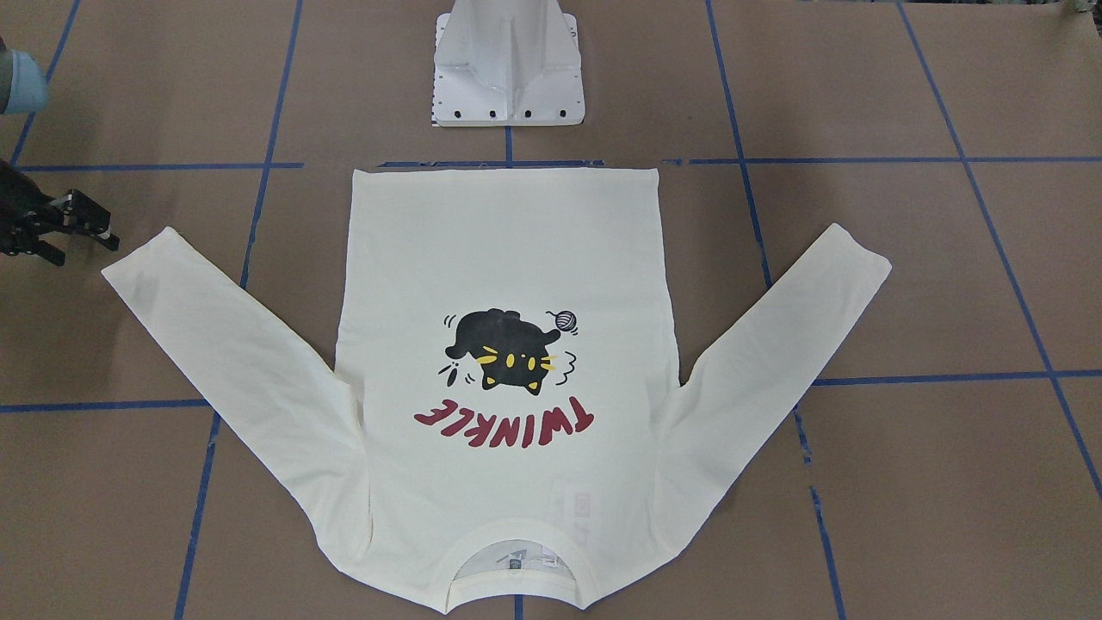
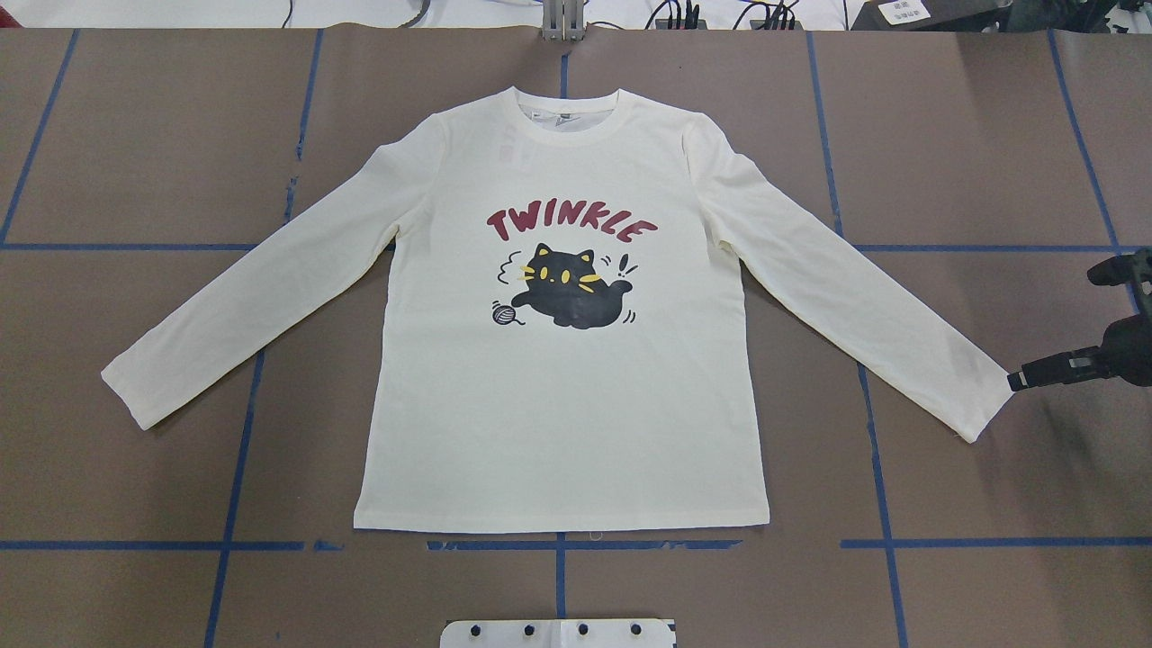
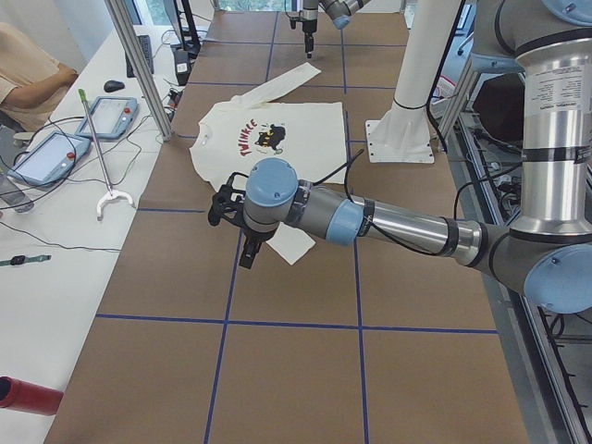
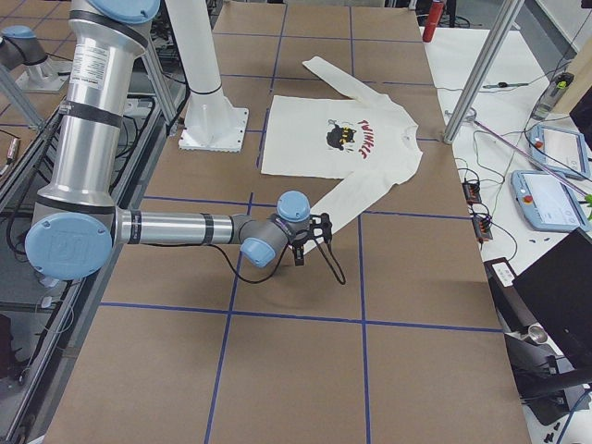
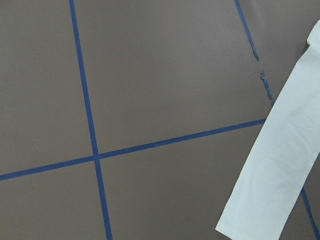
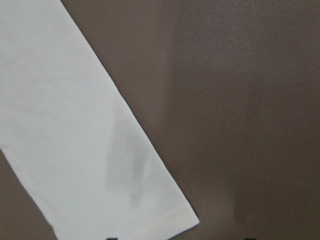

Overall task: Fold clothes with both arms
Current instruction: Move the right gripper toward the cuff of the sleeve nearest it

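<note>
T-shirt (image 2: pixel 558 423) lies flat on the table (image 2: pixel 990 135), print up. Its hem is toward the robot's base, its collar is away, and both sleeves splay outward and back toward the robot.

Right gripper (image 1: pixel 83 248): jaws parted, holding nothing. It sits just outboard of the right cuff (image 2: pixel 976 405). From the jaws, the cuff lies inward toward the table's centre. The sleeve's long axis runs from there diagonally up to the shoulder. The right wrist view puts the cuff's corner at the bottom edge, between two dark fingertip slivers, so you are close but not yet on cloth.

Left gripper (image 3: pixel 242 242): it shows only in the left side view, and its jaws are wide open. It hangs near the left cuff (image 2: pixel 135 396). The left wrist view has that cuff low in the right corner, off centre.

Judgement: each arm is nearest its own sleeve, and the right looks the better lined up. The next move calls for closing in across the cuff.

Containers: none seen in play.
</note>
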Controlling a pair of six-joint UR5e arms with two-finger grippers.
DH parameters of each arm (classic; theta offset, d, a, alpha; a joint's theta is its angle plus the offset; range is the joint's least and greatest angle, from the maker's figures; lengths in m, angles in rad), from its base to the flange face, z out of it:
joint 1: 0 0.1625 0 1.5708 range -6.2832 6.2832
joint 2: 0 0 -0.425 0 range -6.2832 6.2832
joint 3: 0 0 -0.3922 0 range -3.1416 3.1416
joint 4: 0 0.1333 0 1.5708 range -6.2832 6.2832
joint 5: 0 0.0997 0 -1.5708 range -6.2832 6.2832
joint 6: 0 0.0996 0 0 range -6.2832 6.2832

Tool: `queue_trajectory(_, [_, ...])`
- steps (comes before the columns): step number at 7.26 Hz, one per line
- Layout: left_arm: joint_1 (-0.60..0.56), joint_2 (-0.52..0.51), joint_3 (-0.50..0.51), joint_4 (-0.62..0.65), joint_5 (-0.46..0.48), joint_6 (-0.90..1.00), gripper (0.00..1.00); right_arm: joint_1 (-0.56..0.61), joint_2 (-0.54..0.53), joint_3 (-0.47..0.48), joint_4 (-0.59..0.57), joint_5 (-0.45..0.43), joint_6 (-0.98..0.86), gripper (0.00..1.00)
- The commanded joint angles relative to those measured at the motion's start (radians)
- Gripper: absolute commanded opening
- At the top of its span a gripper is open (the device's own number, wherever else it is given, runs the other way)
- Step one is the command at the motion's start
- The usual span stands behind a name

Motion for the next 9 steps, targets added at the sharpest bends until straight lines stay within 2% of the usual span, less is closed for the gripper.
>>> queue_trajectory(1, [0.0, 0.0, 0.001, -0.004, -0.004, 0.001, 1.0, -0.021, 0.034, -0.044, 0.007, -0.012, 0.047, 0.85])
queue_trajectory(6, [0.0, 0.001, 0.002, -0.004, -0.004, 0.001, 1.0, -0.055, 0.035, -0.051, 0.008, -0.012, 0.052, 0.84])
queue_trajectory(7, [0.0, 0.001, 0.002, -0.004, -0.004, 0.001, 1.0, -0.056, 0.035, -0.054, 0.007, -0.013, 0.052, 0.77])
queue_trajectory(8, [0.0, 0.001, 0.002, -0.004, -0.004, 0.001, 1.0, -0.056, 0.034, -0.056, 0.007, -0.012, 0.052, 0.61])
queue_trajectory(9, [0.0, 0.001, 0.002, -0.004, -0.004, 0.001, 1.0, -0.055, 0.034, -0.056, 0.007, -0.012, 0.052, 0.26])
